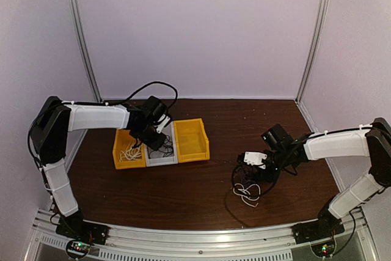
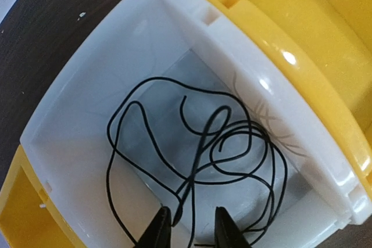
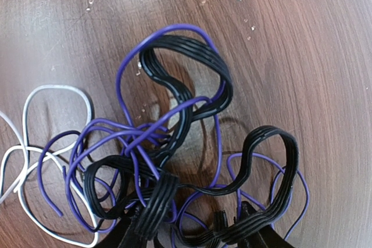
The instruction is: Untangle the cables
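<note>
Two piles right now: one black cord (image 2: 201, 143) sits loose in the white bin (image 2: 70, 126), left end effector (image 2: 192, 232) open above it, so that one looks sorted. The purple, black and white tangle (image 3: 183, 121) lies on the table (image 3: 302, 45) under the right end effector (image 3: 195, 233); it's part open.

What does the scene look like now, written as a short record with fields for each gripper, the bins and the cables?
left gripper: open over the white plastic bin, one strand between its fingers
white plastic bin: holds a thin black cable, loosely looped
left yellow plastic bin: holds a loopy white cable
right gripper: low over a tangle on the brown wooden table; part open
tangle: flat ribbed black cable, thin purple cable, thin white cable
</note>
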You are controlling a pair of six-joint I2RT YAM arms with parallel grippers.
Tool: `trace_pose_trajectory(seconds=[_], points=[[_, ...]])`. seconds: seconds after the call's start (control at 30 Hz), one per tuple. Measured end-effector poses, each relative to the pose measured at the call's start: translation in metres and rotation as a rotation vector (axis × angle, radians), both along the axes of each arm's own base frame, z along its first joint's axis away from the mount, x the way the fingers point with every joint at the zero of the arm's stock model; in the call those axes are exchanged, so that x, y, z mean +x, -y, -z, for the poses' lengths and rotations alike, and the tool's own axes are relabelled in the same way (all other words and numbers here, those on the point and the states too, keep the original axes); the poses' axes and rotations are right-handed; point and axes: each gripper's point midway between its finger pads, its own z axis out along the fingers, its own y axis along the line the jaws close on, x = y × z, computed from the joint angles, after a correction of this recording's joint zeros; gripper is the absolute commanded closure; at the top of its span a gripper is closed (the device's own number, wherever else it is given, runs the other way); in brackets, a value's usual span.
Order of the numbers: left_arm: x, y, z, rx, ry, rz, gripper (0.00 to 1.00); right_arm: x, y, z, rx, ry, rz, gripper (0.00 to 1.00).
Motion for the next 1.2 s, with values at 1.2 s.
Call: trace_pose_trajectory(seconds=[1.2], points=[[-0.082,0.046,-0.207,-0.752,0.475,0.411,0.50,-0.038,-0.033,-0.084,0.176,-0.089,-0.215,0.57]])
